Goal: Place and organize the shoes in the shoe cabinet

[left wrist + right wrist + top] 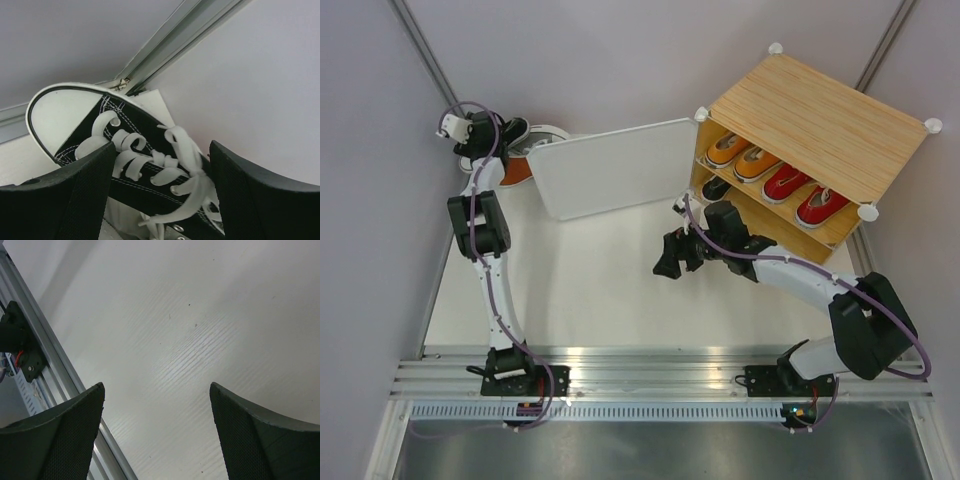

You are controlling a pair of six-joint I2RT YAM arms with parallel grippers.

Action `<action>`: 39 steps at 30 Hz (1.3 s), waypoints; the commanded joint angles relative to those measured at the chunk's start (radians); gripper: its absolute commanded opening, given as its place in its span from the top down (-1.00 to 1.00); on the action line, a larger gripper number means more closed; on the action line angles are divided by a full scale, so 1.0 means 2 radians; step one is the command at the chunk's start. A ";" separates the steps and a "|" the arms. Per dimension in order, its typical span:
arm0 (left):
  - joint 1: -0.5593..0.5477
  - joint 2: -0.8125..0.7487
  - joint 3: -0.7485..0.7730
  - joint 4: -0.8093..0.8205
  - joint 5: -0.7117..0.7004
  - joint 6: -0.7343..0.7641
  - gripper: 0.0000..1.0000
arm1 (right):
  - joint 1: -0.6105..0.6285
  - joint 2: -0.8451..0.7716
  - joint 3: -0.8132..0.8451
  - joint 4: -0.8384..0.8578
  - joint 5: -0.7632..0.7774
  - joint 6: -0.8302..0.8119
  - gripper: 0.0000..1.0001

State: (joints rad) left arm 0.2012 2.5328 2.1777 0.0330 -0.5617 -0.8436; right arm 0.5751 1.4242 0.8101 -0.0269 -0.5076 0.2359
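The shoe cabinet (820,120) stands at the back right with its frosted door panel (605,168) swung open to the left. Two orange shoes (740,155) and two red shoes (805,195) sit on its upper shelf. One black shoe (715,188) sits on the lower level. My left gripper (492,135) is at the far left corner, its fingers (75,195) still open on both sides of a black shoe (145,165) with white laces. My right gripper (670,256) is open and empty over the bare table (190,340) in front of the cabinet.
Behind the open door, beside the left gripper, an orange-brown sole (515,170) and a white shoe rim (552,131) show. The side walls and a metal corner post (175,45) stand close to the left gripper. The aluminium rail (660,365) runs along the near edge.
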 commanded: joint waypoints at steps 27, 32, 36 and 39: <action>0.018 -0.171 -0.230 0.053 0.106 0.074 0.95 | 0.025 -0.059 -0.011 -0.049 -0.009 -0.006 -0.77; 0.018 -0.239 -0.333 0.052 0.125 0.052 0.95 | 0.025 -0.068 -0.002 -0.069 -0.015 -0.006 -0.77; 0.017 -0.284 -0.392 0.030 0.134 0.032 0.95 | 0.025 -0.075 0.005 -0.078 -0.015 -0.010 -0.77; 0.015 -0.332 -0.444 0.023 0.128 0.034 0.95 | 0.025 -0.076 0.011 -0.087 -0.015 -0.014 -0.77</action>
State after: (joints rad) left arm 0.2356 1.9884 1.3571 0.1238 -0.3191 -0.7578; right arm 0.6197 1.3041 0.7818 -0.1944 -0.5198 0.2302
